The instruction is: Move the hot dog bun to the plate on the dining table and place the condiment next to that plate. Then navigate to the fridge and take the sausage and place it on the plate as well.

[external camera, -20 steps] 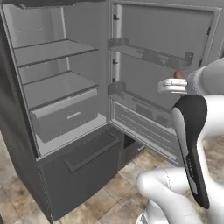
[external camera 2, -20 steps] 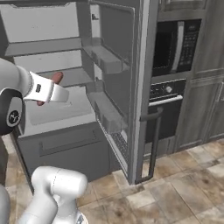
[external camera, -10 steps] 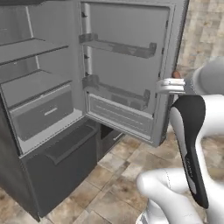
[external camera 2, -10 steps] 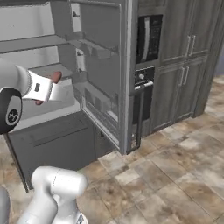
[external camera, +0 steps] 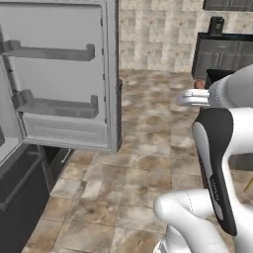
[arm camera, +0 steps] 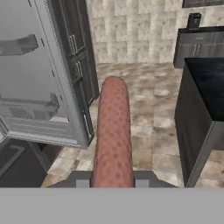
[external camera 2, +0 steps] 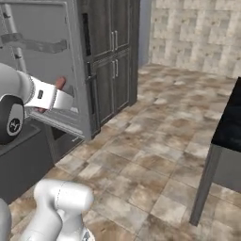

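- On the left, the fridge (external camera: 59,79) is standing with its door swung wide, the pale door shelves (external camera: 54,106) facing the room; in the right base view the same door (external camera 2: 47,66) is sitting just behind the robot's wrist.
- In the middle, the end effector (arm camera: 113,181) is closed on the sausage (arm camera: 113,131), which is sticking straight out ahead of it over the tiled floor (external camera: 148,148); its reddish tip is peeking past the wrist in the right base view (external camera 2: 60,83).
- On the right, the dark marble edge of the dining table (arm camera: 205,92) is coming into view, well apart from the sausage; the plate cannot be made out on it.
- Judged from this, the last step is in hand: the sausage is out of the fridge and is being carried toward the desk.
- The next move is calling for the base to close on the desk until the plate is reachable, with the grip kept firm, before lowering the sausage onto it beside the bun.
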Motion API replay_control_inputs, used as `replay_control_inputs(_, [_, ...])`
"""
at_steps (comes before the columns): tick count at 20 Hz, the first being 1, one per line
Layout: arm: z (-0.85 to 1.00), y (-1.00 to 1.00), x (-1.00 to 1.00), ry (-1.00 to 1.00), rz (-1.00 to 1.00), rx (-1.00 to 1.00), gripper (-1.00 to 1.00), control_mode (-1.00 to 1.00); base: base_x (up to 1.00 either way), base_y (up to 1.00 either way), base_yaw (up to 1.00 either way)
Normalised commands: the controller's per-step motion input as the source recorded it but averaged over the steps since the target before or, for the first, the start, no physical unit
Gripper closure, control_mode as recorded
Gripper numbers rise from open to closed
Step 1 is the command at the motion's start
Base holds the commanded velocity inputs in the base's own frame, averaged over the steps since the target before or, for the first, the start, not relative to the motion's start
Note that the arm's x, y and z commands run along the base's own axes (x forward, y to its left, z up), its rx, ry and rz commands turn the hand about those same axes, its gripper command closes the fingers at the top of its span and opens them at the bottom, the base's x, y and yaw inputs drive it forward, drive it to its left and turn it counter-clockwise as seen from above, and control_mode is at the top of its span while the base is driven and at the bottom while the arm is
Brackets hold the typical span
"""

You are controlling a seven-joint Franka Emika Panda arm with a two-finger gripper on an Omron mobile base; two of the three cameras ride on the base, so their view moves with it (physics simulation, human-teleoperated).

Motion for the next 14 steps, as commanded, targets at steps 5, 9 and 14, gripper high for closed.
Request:
replay_control_inputs(5, [0.00,0.00,0.00,0.00,0.00,0.00,1.00,1.00,-0.43,-0.55,-0.59])
replay_control_inputs(9, [0.00,0.00,0.00,0.00,0.00,0.00,1.00,1.00,0.09,-1.00,-0.34])
replay_control_inputs(14, [0.00,0.00,0.00,0.00,0.00,0.00,1.00,1.00,0.30,-1.00,-0.14])
